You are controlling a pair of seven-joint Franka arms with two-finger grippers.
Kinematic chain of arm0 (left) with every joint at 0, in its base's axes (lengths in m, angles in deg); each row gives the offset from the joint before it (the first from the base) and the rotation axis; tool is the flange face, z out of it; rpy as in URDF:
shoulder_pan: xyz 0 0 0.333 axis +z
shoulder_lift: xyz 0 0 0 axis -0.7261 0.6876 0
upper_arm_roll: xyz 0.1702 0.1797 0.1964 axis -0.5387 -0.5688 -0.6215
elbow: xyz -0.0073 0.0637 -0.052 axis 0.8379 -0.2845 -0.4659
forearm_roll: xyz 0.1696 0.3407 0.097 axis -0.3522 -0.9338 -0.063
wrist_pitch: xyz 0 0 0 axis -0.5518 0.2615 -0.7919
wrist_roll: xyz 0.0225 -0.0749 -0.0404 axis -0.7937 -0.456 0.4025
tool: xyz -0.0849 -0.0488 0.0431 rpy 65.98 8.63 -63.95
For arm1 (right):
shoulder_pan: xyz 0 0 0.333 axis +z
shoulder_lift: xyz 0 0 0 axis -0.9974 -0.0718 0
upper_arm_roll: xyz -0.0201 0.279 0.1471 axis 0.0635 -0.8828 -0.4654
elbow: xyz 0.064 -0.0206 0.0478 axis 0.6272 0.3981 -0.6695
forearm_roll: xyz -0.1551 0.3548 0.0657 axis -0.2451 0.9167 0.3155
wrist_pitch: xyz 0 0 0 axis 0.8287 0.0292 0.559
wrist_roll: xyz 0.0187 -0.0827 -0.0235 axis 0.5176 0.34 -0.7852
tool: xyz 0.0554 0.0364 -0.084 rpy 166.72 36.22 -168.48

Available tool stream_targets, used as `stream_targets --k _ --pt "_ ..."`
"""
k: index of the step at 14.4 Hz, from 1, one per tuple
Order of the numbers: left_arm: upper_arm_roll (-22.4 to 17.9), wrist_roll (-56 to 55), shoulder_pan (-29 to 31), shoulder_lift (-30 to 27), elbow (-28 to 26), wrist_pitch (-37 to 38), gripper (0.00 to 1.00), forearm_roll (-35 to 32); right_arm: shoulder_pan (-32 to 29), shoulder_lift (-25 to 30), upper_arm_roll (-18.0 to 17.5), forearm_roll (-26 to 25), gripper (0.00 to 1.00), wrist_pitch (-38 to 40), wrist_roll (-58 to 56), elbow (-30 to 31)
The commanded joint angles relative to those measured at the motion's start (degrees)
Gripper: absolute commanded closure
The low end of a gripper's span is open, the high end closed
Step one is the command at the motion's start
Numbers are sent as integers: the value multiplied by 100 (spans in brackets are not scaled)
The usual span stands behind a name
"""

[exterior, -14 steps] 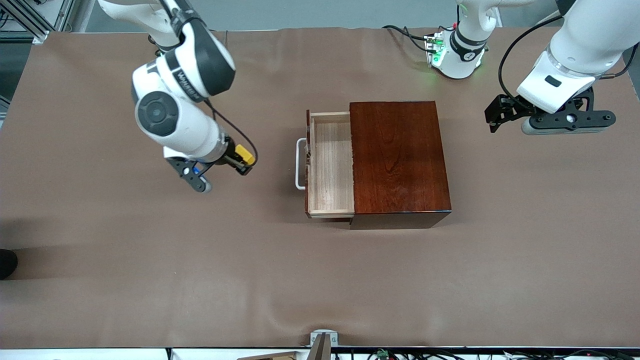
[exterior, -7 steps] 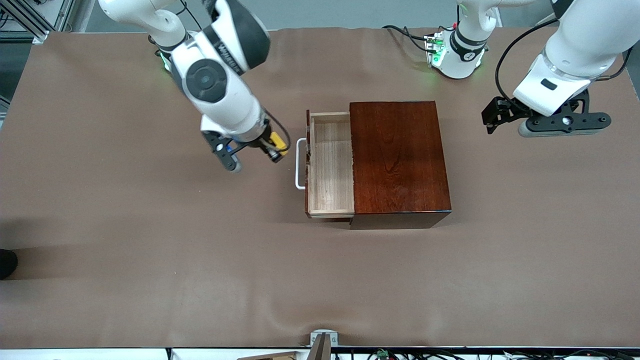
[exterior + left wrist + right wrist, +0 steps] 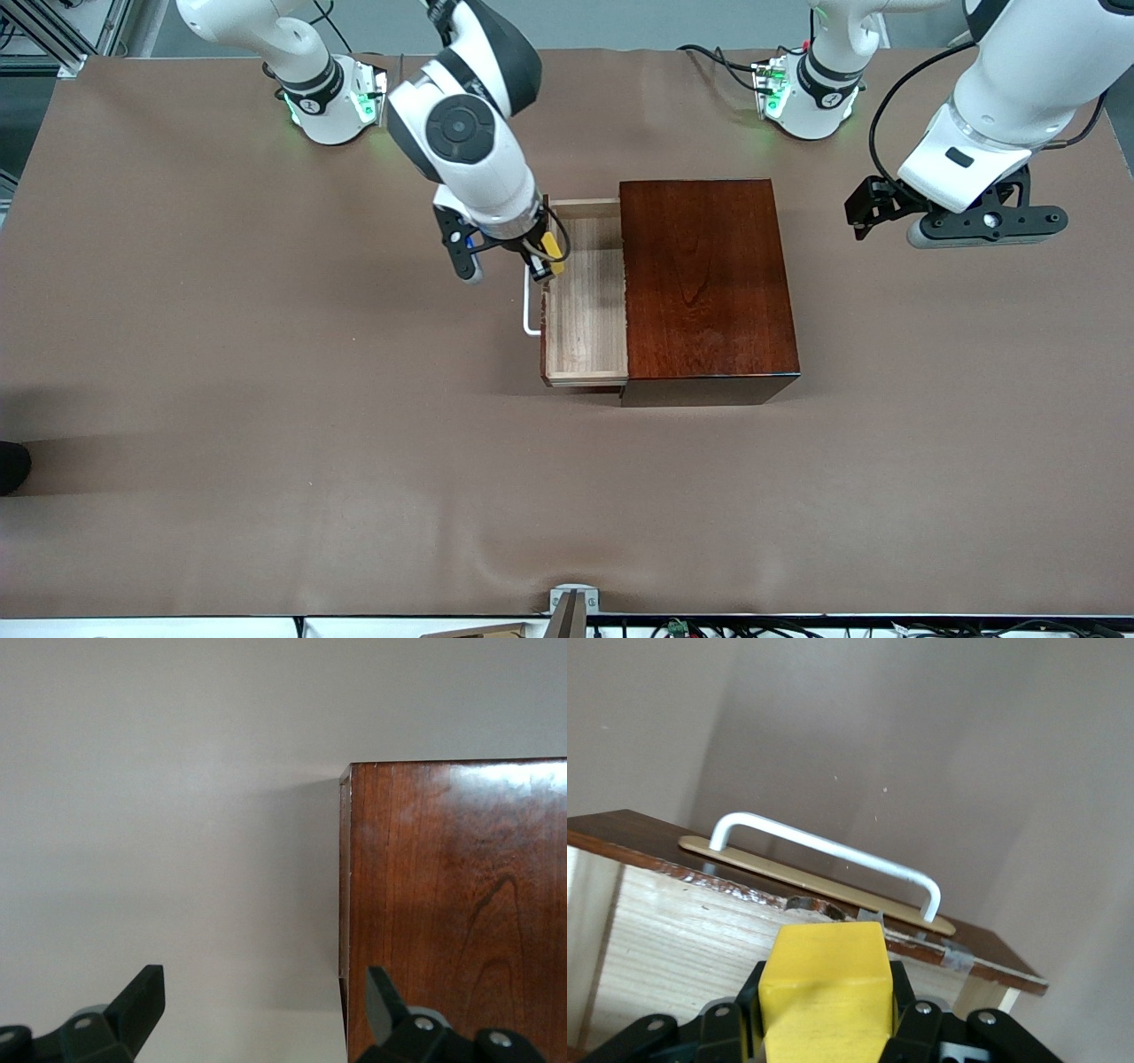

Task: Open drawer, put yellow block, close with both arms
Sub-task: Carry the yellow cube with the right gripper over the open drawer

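The drawer (image 3: pixel 586 310) of pale wood stands pulled out of the mahogany box (image 3: pixel 709 283), its white handle (image 3: pixel 530 306) toward the right arm's end of the table. My right gripper (image 3: pixel 542 254) is shut on the yellow block (image 3: pixel 554 244) and hangs over the drawer's front edge by the handle. In the right wrist view the yellow block (image 3: pixel 824 979) sits between the black fingers (image 3: pixel 749 992), above the drawer's wooden floor (image 3: pixel 682 939) and the handle (image 3: pixel 833 855). My left gripper (image 3: pixel 866 213) is open with nothing in it, over the table beside the box (image 3: pixel 461 904).
Brown cloth covers the whole table (image 3: pixel 266 443). The two arm bases (image 3: pixel 332 106) (image 3: pixel 802 97) stand along the edge farthest from the camera. A small metal bracket (image 3: pixel 571 602) sits at the table's near edge.
My right arm has carried the yellow block from over bare table to over the drawer's front edge. The left gripper has drifted slightly toward the box.
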Motion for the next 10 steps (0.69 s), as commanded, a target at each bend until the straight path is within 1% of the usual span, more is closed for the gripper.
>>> stream_targets --k 1,3,6,10 --pt "57 -96 29 16 47 20 0 120 114 -208 65 107 100 -94 457 -276" --pt "126 -271 29 51 47 20 0 120 167 -322 65 107 100 -305 931 -285" --pt "197 -430 29 78 47 20 0 120 264 -507 65 90 100 -481 1327 -285" --pt "215 -447 -23 130 56 12 0 120 282 -569 65 125 100 -613 1399 -285"
